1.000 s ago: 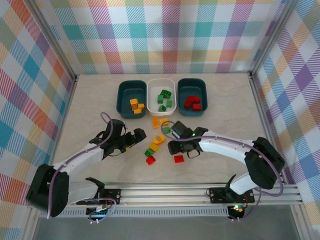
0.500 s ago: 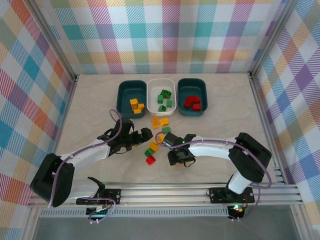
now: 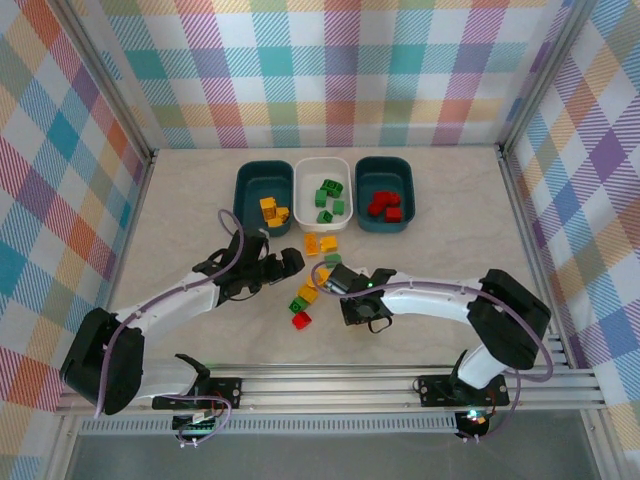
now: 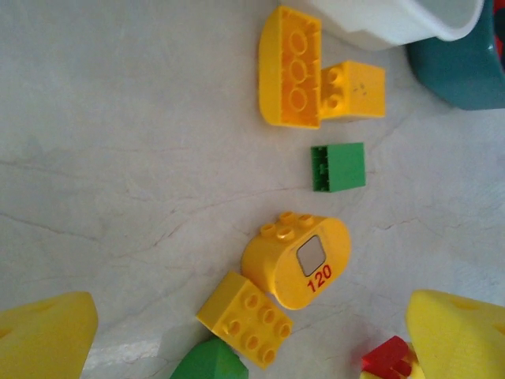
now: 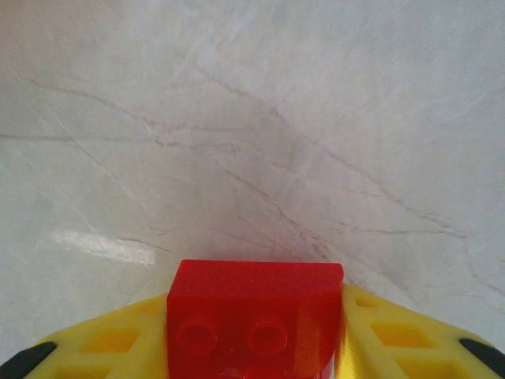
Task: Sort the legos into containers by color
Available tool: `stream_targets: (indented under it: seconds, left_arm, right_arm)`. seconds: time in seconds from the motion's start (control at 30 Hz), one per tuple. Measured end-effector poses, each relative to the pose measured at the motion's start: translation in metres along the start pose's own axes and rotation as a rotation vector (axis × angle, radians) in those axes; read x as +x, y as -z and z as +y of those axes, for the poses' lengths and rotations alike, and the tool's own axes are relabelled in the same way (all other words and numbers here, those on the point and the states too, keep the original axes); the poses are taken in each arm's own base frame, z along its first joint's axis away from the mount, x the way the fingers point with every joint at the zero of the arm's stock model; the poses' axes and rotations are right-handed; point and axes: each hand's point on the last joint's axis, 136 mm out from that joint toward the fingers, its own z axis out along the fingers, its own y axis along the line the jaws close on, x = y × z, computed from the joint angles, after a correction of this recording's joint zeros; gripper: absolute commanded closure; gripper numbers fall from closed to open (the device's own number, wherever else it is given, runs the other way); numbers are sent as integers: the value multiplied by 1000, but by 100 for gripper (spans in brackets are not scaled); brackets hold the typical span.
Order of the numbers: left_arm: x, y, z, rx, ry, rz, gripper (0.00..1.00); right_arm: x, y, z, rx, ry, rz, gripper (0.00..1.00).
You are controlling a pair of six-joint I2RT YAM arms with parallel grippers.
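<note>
Our right tool is clamped on a red brick low over the counter. We should lift straight before swinging to the teal tub of reds. Our left tool hangs spread wide.

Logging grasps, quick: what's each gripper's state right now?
Left gripper: open, holding nothing.
Right gripper: closed on a red brick.
</note>
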Motion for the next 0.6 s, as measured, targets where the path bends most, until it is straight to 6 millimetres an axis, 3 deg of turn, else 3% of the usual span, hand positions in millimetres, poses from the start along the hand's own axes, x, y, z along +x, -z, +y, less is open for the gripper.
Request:
stream_targets:
  seconds: [0.1, 0.17, 0.23, 0.4, 0.5, 0.6]
  left_arm:
    - [-3, 2, -2, 1, -9, -8, 0]
    - [-2, 2, -1, -6, -9, -3, 0]
    - [1, 2, 1, -16, -12, 8, 1]
    - [13, 6, -3, -45, -83, 44, 4]
    - [22, 12, -5, -57, -141, 64, 5]
    - [32, 19, -9, -47, -191, 80, 5]
  right_arm:
    - [-15, 10, -4, 11, 14, -46, 57]
    - [-36, 18, -7, 11, 10, -85, 57]
    - [-69, 27, -16, 7, -25, -146, 57]
    - [-164, 53, -67, 19, -177, -320, 57]
    - [-213, 48, -105, 54, -258, -360, 57]
    - [-247, 21, -131, 68, -305, -345, 57]
